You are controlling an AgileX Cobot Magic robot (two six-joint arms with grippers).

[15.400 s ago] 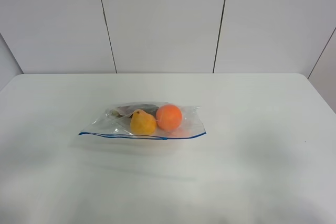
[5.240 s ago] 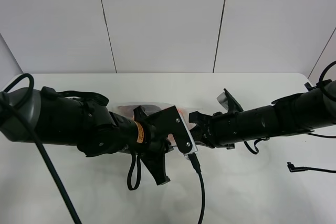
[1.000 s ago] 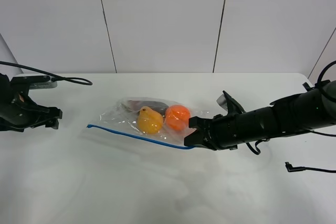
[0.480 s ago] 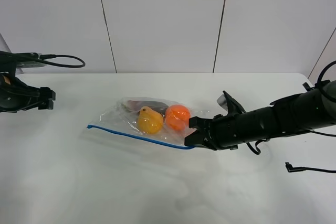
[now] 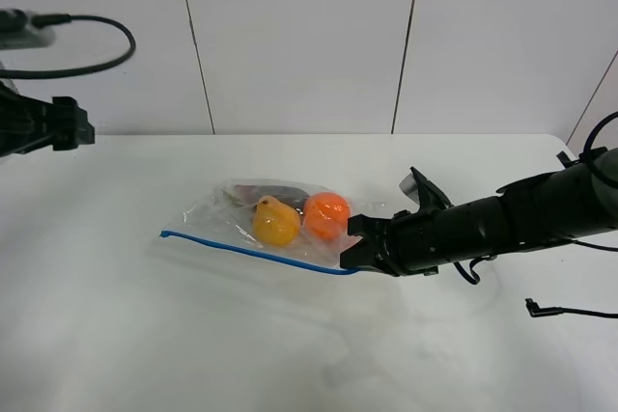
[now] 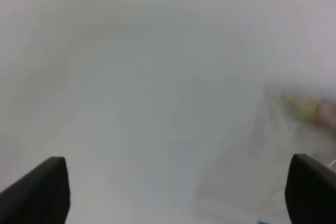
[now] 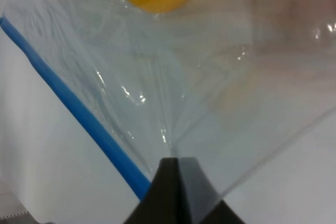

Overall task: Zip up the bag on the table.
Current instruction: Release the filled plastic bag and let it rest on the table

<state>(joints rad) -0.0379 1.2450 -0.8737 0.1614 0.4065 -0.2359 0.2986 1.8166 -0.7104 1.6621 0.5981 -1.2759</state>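
Note:
The clear bag (image 5: 217,222) lies mid-table on the white table (image 5: 290,354). Its blue zip strip (image 5: 251,251) runs along the near edge. A yellow fruit (image 5: 275,223) and an orange fruit (image 5: 325,214) show inside. My right gripper (image 5: 353,254) is shut on the bag's right corner at the strip's end. In the right wrist view the shut fingertips (image 7: 176,179) pinch the plastic beside the strip (image 7: 68,106). My left gripper (image 5: 70,125) is raised at the far left, away from the bag. The blurred left wrist view shows it (image 6: 178,190) open and empty.
A loose black cable (image 5: 555,312) lies on the table at the right, near the right arm (image 5: 502,221). The left arm's cable (image 5: 106,55) loops in the air at the upper left. A white panelled wall (image 5: 299,36) stands behind the table.
My left arm has risen and drawn back at the far left, away from the table surface. The right gripper has come down and shut on the bag, and the bag's strip has shifted.

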